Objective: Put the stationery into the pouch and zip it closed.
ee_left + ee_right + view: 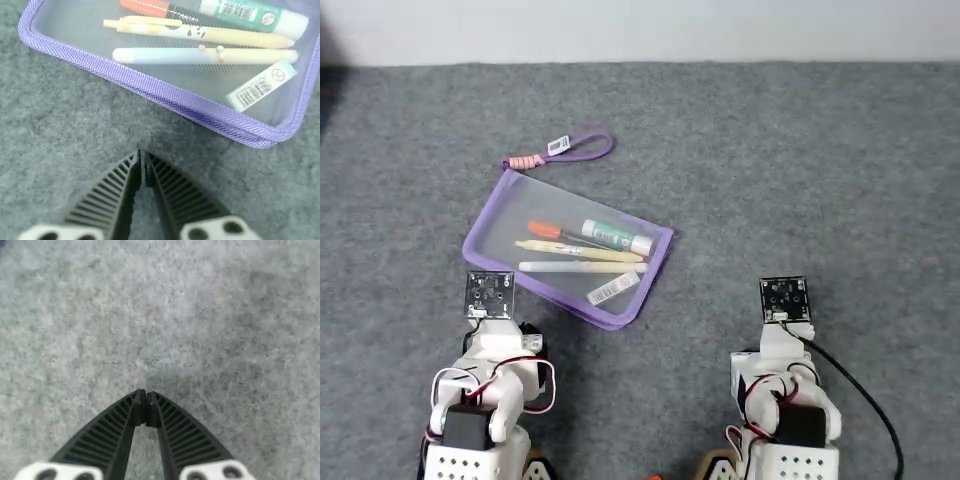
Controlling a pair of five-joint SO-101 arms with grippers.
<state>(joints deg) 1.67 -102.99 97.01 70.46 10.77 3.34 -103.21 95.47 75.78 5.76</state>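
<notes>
Two end effectors, both empty. Your left end effector (142, 167) has its jaws pressed together, just short of the near purple edge of the pouch (505, 215). The pouch lies flat on the grey worktop (800, 180), ahead of the left arm. It is clear mesh with purple binding, and a pink zip pull (526, 162) sits at its far corner. An orange marker (545, 230), glue stick (616, 237), yellow pen (578, 252) and pale pen (580, 267) lie inside, so filling looks done. You cannot tell whether the zip is fully run. Check it next, pinning the pouch and drawing the pull if a gap shows. Your right end effector (145, 400), jaws together, sits well apart from the pouch.
</notes>
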